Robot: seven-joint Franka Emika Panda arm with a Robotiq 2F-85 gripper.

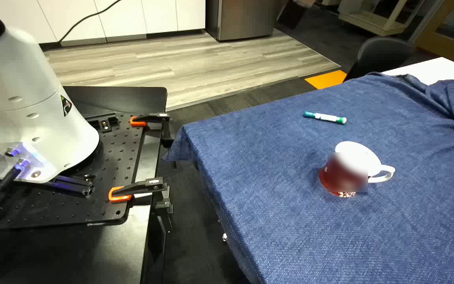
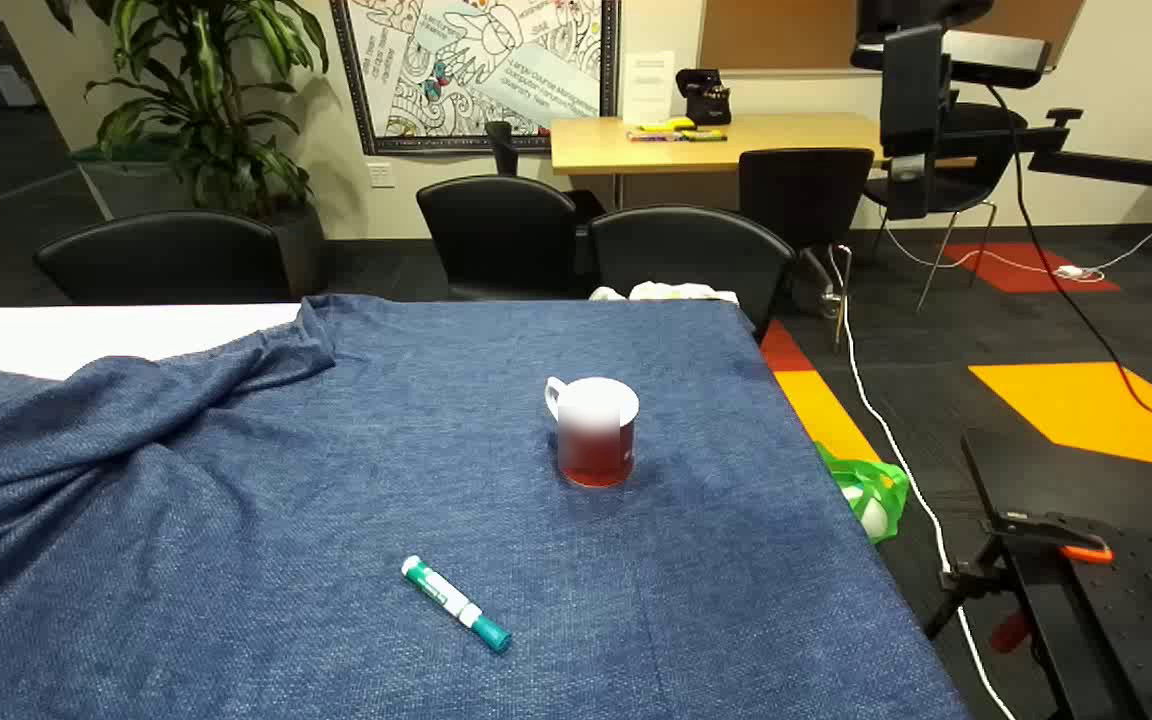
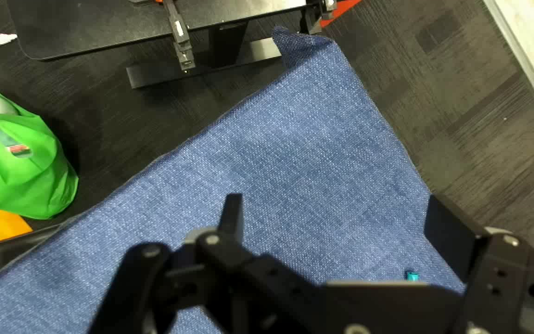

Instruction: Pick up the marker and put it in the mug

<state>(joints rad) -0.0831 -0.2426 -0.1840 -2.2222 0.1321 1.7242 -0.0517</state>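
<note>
The marker (image 1: 325, 117) is white with teal-green ends. It lies flat on the blue cloth (image 1: 266, 165), apart from the mug, and also shows in an exterior view (image 2: 456, 604). In the wrist view only its teal end (image 3: 412, 276) shows; the gripper body hides the rest. The dark red mug (image 1: 343, 177), white inside with a white handle, stands upright on the cloth, also in an exterior view (image 2: 596, 460); it does not show in the wrist view. My gripper (image 3: 334, 211) is open and empty above the cloth, its fingers wide apart.
The cloth is bunched (image 2: 186, 400) near a white table top (image 2: 116, 335). Black chairs (image 2: 686, 255) stand behind. The robot's black base table (image 1: 132, 236) carries orange-tipped clamps (image 1: 120, 194). A green bag (image 3: 21, 171) sits beside the table. Black parts (image 2: 911, 130) hang in from above.
</note>
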